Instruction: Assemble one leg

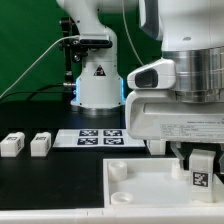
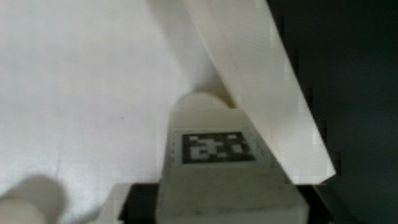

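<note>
My gripper (image 1: 200, 162) is shut on a leg (image 1: 200, 176), a small white block with a black-and-white tag facing outward. It holds the leg upright over the exterior view's right part of the large white panel (image 1: 140, 195). In the wrist view the held leg (image 2: 217, 150) runs out from between the dark fingers (image 2: 150, 203) and reaches toward the panel (image 2: 89, 90) close to its raised edge (image 2: 267, 90). I cannot tell whether the leg touches the panel. A round corner socket (image 1: 117, 170) shows on the panel's near corner.
Two more white legs (image 1: 12, 144) (image 1: 40, 144) lie on the black table at the exterior view's left. The marker board (image 1: 100, 137) lies in front of the robot base (image 1: 97, 85). Black table (image 2: 347, 110) shows beyond the panel's edge.
</note>
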